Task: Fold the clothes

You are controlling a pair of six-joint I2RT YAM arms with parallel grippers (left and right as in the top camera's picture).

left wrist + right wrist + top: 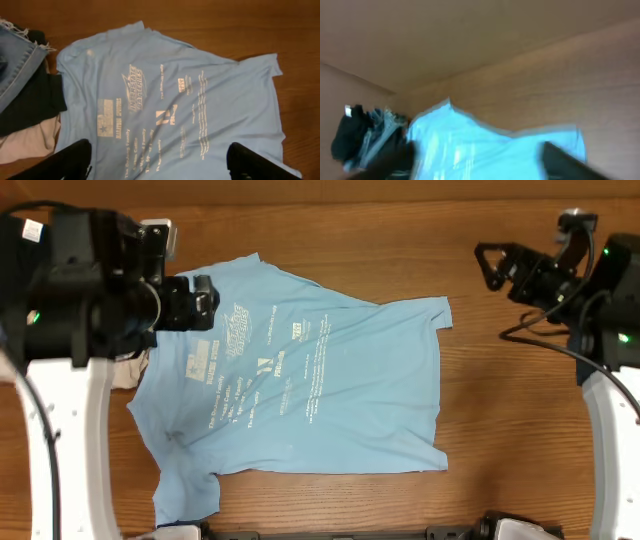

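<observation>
The light sky-blue T-shirt [330, 380] lies spread flat in the middle of the wooden table, small white print facing up. One sleeve points toward the front left. My left gripper [205, 298] hovers over the shirt's far left edge, open and empty. In the left wrist view its fingers [160, 154] stand wide apart above the printed cloth [165, 100]. My right gripper [490, 265] is open and empty, raised over bare table to the right of the shirt. The blurred right wrist view shows the shirt [490, 150] beyond its spread fingers [477, 155].
A pile of other clothes [30, 100], with denim, black and pale pink pieces, lies just left of the shirt. A bit of it shows under my left arm [125, 370] and in the right wrist view [360, 135]. Bare wooden table [520, 400] lies right of the shirt.
</observation>
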